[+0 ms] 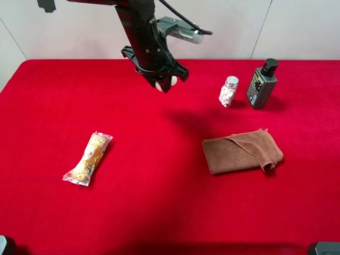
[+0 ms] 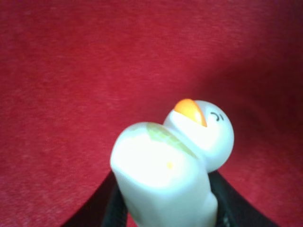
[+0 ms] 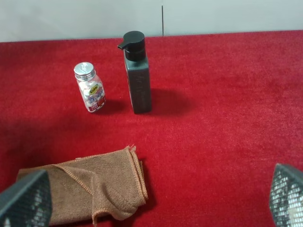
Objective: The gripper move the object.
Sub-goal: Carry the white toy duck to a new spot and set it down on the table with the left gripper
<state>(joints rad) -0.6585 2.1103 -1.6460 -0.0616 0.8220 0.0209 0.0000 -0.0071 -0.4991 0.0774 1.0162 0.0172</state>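
Jar [image 3: 90,88] beside pump bottle [image 3: 138,75], beyond spread pincer [image 3: 158,196]

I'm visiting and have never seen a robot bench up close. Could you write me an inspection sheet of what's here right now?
Surface: red cloth covering the table, flat, no spills seen.
Job's things: white object, with an orange beak-like mark, held above the cloth.
Clutter: snack packet, folded brown towel, jar of white pellets, dark pump bottle; none touching another.
Tools: left tool shut on the white object; right tool open, nothing in it.
Cables: black cable looping off the left arm.
Surroundings: pale wall panels behind the table.
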